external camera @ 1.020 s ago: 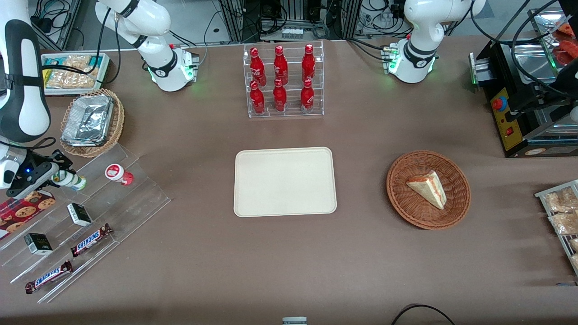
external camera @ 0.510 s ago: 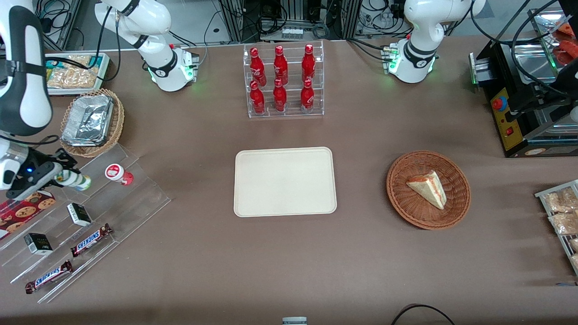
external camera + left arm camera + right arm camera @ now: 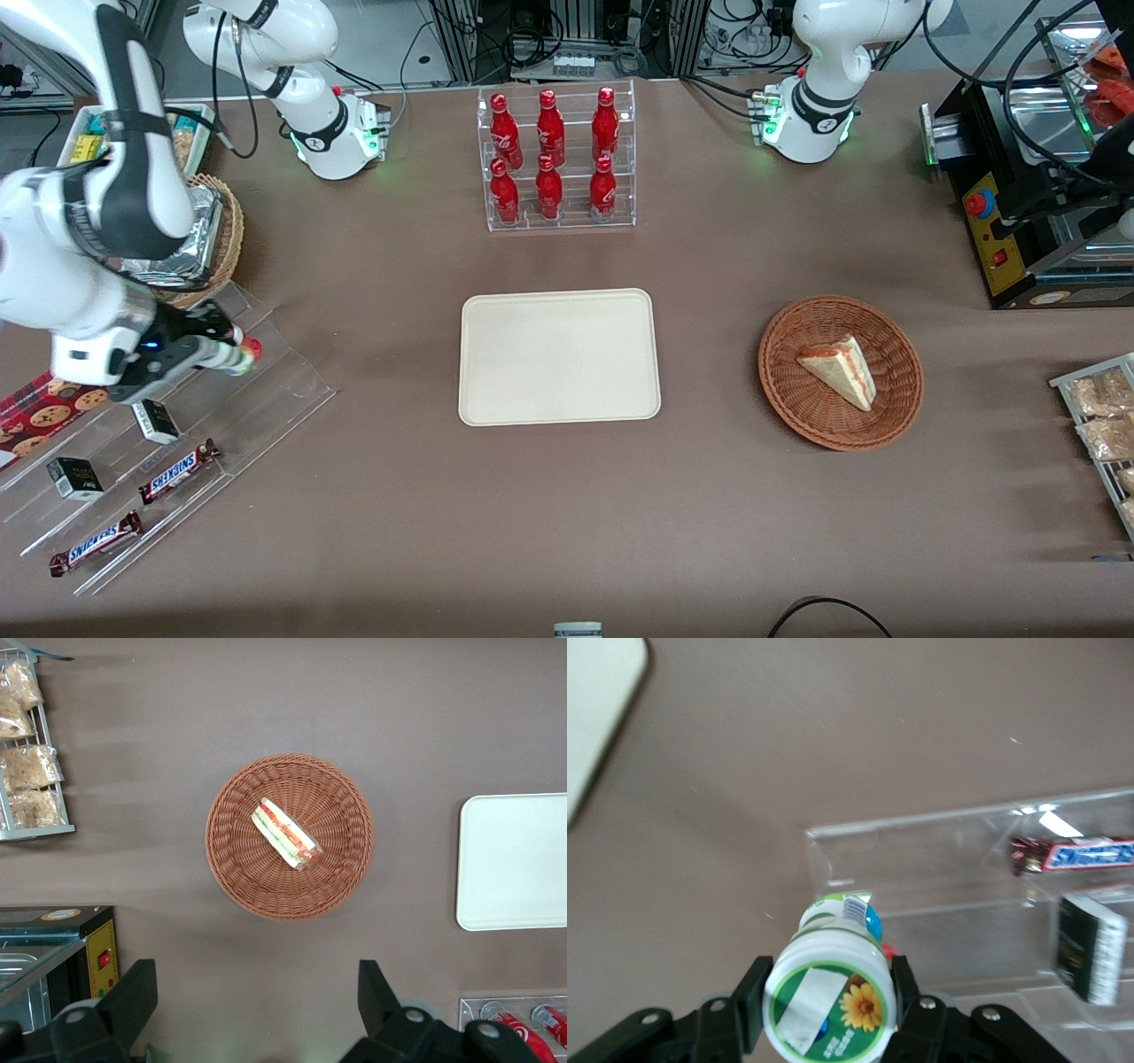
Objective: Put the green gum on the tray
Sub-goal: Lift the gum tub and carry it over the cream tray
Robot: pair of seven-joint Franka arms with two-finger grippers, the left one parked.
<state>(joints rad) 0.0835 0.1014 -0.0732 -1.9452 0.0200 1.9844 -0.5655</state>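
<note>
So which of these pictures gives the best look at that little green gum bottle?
The right wrist view. There the green gum sits at the bottom of the picture, its sunflower lid facing the camera, clamped in the hand. The front view shows only a small piece of it poking out of the hand above the clear display steps. The left wrist view misses it entirely.

The right arm's end effector (image 3: 217,351) hangs straight down, fingers (image 3: 749,1001) clamped on a load.

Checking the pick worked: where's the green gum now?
The green gum is clamped in the gripper, over the clear stand toward the working arm's end of the table.
</note>
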